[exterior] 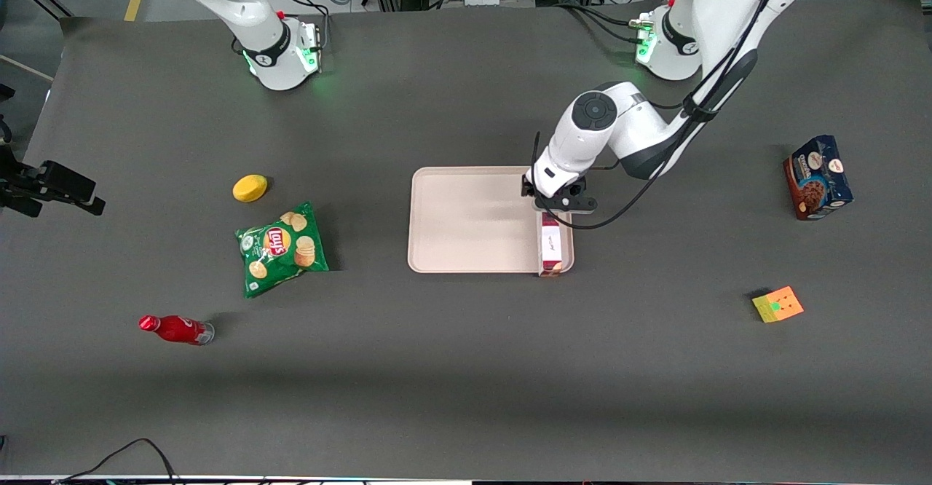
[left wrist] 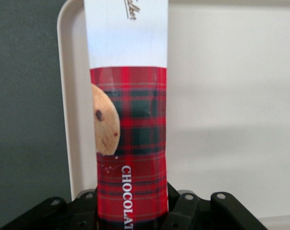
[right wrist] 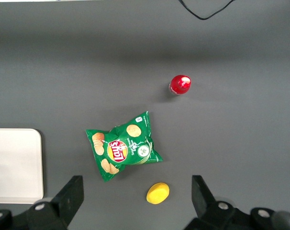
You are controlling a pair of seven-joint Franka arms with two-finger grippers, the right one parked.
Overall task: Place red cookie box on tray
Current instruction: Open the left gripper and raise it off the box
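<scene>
Front view, foreground: red bottle (exterior: 175, 329) standing on the dark table (exterior: 466, 390), nearest the camera; chips bag (exterior: 281, 247) and a yellow object (exterior: 250, 188) farther off, all toward the parked arm's end.
Front view, centre: red cookie box (exterior: 551, 245) lies along the tray (exterior: 466, 219) at the rim toward the working arm's end, its long axis running from the gripper (exterior: 555, 206) toward the camera.
Front view, margins: the box's near end looks to reach the tray's near rim; broad bare tray floor lies beside it toward the parked arm.
Front view, elsewhere: blue cookie box (exterior: 818, 177) and a colour cube (exterior: 778, 304) sit well apart from the tray.
Left wrist view, grasp: jaws closed on the sides of the red cookie box (left wrist: 130, 143) at one end.
Left wrist view, edges: tray (left wrist: 231, 110) rim just beside the box; judged close to letting go.
Right wrist view: two tray (right wrist: 16, 165) corners; chips bag (right wrist: 121, 151) nearby.
</scene>
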